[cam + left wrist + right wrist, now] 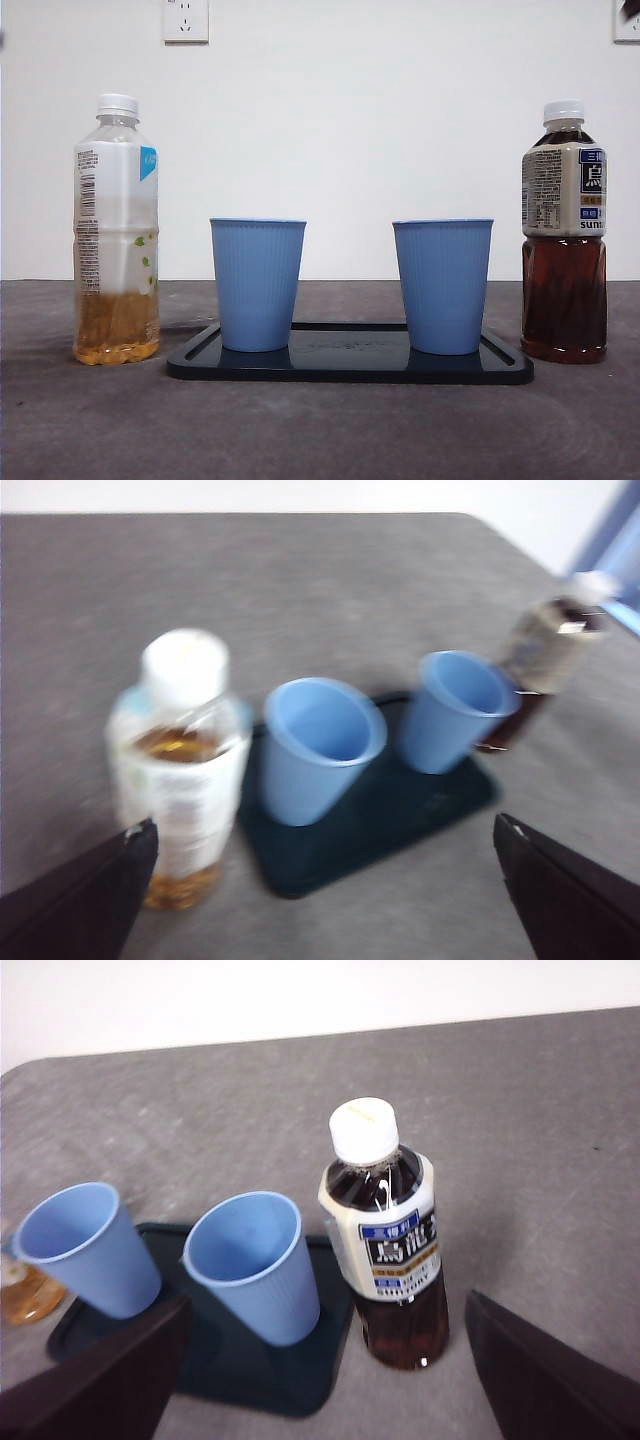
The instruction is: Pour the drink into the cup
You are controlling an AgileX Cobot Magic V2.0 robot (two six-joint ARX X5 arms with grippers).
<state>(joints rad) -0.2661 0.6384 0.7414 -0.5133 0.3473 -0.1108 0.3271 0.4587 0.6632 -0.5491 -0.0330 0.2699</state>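
Note:
Two empty blue cups (257,283) (442,285) stand upright on a black tray (350,362). A clear bottle of amber drink with a white cap (116,230) stands left of the tray. A dark tea bottle with a white cap (564,232) stands right of it. My left gripper (320,900) is open above the table, with the amber bottle (182,765) and the near cup (318,745) between its jaws' lines. My right gripper (320,1370) is open, above and short of the dark tea bottle (388,1235) and a cup (252,1260). Neither gripper shows in the front view.
The grey table (320,430) ends at a white wall with an outlet (186,20). The table's far edge and corner show in the left wrist view (470,520). Another socket shows at the top right of the wall (627,20).

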